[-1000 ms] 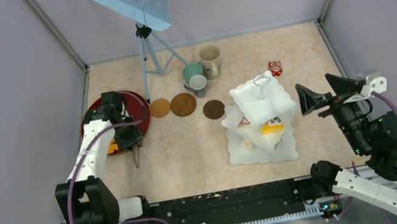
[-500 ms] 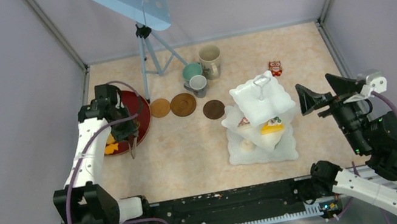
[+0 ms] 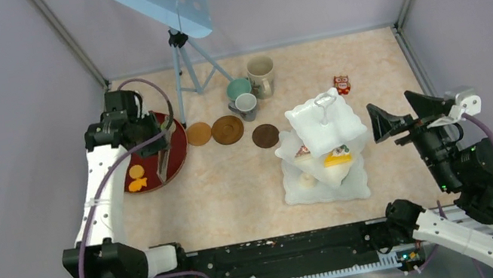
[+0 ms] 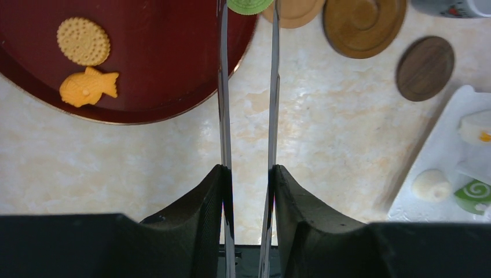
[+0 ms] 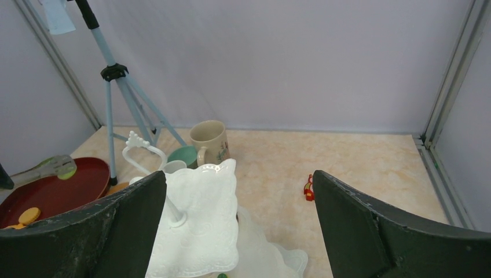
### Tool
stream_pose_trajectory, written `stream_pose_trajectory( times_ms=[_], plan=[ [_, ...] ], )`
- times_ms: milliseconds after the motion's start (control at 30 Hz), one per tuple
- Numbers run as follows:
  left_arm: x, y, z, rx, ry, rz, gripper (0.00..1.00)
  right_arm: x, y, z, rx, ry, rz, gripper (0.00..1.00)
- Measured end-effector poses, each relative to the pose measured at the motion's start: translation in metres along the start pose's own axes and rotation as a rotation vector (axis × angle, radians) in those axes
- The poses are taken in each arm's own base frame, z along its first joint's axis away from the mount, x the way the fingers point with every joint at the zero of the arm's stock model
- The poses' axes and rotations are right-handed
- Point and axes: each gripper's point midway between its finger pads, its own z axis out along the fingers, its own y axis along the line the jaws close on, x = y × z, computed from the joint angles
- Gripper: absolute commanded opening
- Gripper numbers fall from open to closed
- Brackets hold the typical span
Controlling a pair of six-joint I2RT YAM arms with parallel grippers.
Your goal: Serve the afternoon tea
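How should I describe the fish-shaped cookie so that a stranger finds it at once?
Look at the round dark-red tray on the left side of the table. Two yellow-orange cookies lie on it. The fish-shaped cookie has a tail and fins; its neighbour, the round cookie, is a disc.

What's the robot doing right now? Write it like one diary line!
left gripper: shut on tongs | tongs: pinching green cookie near red tray | right gripper: open, idle beside white stand
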Motion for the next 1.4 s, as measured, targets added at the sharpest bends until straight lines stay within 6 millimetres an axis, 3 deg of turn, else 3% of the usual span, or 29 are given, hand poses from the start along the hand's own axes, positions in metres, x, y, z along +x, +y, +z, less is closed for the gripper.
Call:
stream_pose_trajectory(
  times_ms=[167, 333, 467, 567, 667, 767, 833, 1400],
  plan=[
    [-0.009, -0.043, -0.020, 0.100, -0.052, 0.098, 0.21, 0.000, 0.001, 0.001, 0.000, 0.002, -0.004, 0.96],
    [0.002, -0.140, -0.065, 0.320, -0.126, 0.339, 0.20, 0.000, 0.003, 0.005, 0.000, 0.011, -0.023, 0.97],
    [0.007, -0.185, -0.091, 0.439, -0.171, 0.433, 0.20, -0.009, 0.000, 0.005, 0.011, -0.004, -0.026, 0.97],
    [0.020, -0.219, -0.101, 0.510, -0.180, 0.528, 0.20, -0.017, -0.002, 0.004, 0.019, -0.021, -0.020, 0.97],
    [0.046, -0.250, -0.107, 0.575, -0.164, 0.638, 0.20, -0.020, -0.004, 0.004, 0.027, -0.029, -0.017, 0.97],
    [0.067, -0.264, -0.112, 0.619, -0.145, 0.715, 0.20, -0.020, -0.005, 0.004, 0.033, -0.029, -0.022, 0.97],
    [0.071, -0.268, -0.116, 0.637, -0.154, 0.734, 0.20, -0.020, -0.006, 0.004, 0.036, -0.029, -0.022, 0.97],
    [0.068, -0.284, -0.128, 0.693, -0.250, 0.789, 0.20, -0.020, -0.005, 0.003, 0.036, -0.024, 0.003, 0.96]
  ],
)
